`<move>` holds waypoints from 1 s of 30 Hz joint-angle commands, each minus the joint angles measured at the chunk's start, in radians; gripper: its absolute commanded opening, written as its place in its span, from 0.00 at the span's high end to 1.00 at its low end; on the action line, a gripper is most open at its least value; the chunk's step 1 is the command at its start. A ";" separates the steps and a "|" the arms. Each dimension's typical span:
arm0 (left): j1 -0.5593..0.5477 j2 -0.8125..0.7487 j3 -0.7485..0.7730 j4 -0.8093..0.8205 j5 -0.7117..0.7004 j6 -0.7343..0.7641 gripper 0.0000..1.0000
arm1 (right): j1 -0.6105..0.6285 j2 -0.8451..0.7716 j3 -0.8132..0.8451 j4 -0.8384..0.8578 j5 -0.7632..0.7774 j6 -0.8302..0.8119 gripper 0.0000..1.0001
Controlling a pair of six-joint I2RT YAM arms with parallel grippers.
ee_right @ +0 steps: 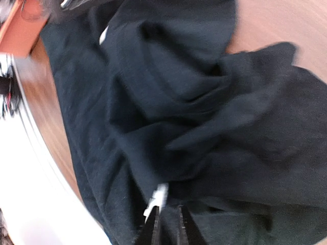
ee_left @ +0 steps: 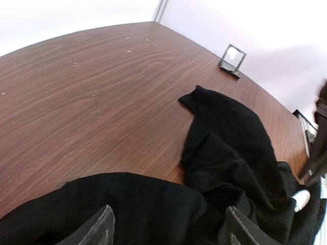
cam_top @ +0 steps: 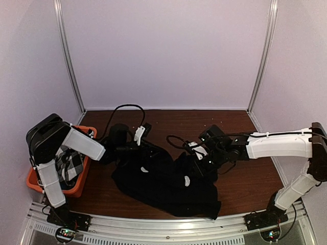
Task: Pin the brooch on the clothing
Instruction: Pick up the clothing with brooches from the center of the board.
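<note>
The clothing (cam_top: 163, 186), a black T-shirt, lies crumpled in the middle of the brown table; its print is not visible. A small white piece, apparently the brooch (ee_right: 157, 196), sits on a fold of the shirt (ee_right: 168, 102), right at my right gripper's left fingertip. It also shows as a white brooch (ee_left: 302, 198) and brooch (cam_top: 186, 179). My right gripper (ee_right: 168, 212) has its jaws a narrow gap apart over the cloth, nothing white between them. My left gripper (ee_left: 168, 229) hangs wide open just above the shirt's (ee_left: 230, 143) upper left part, holding nothing.
An orange basket (cam_top: 82, 186) with a black-and-white checked cloth (cam_top: 69, 166) stands at the left table edge beside the left arm. A small black-framed square (ee_left: 232, 57) stands on bare wood beyond the shirt. Metal rail runs along the near edge (cam_top: 168, 224).
</note>
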 commanded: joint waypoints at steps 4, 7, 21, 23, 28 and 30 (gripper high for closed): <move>0.017 -0.023 0.029 -0.069 -0.128 0.009 0.23 | 0.093 0.063 0.058 -0.055 0.032 -0.073 0.80; 0.017 -0.023 0.030 -0.062 -0.094 0.014 0.23 | 0.091 0.037 0.078 -0.070 0.082 -0.075 0.73; 0.008 -0.016 0.007 -0.187 0.170 0.200 0.11 | -0.046 0.041 0.240 -0.195 0.264 -0.147 0.34; 0.008 -0.007 0.007 -0.230 0.171 0.220 0.12 | -0.049 0.042 0.235 -0.188 0.258 -0.147 0.34; 0.008 0.006 0.016 -0.294 0.223 0.250 0.20 | -0.050 0.041 0.213 -0.184 0.244 -0.144 0.34; 0.008 0.007 0.016 -0.304 0.263 0.262 0.23 | -0.049 0.038 0.202 -0.182 0.244 -0.142 0.34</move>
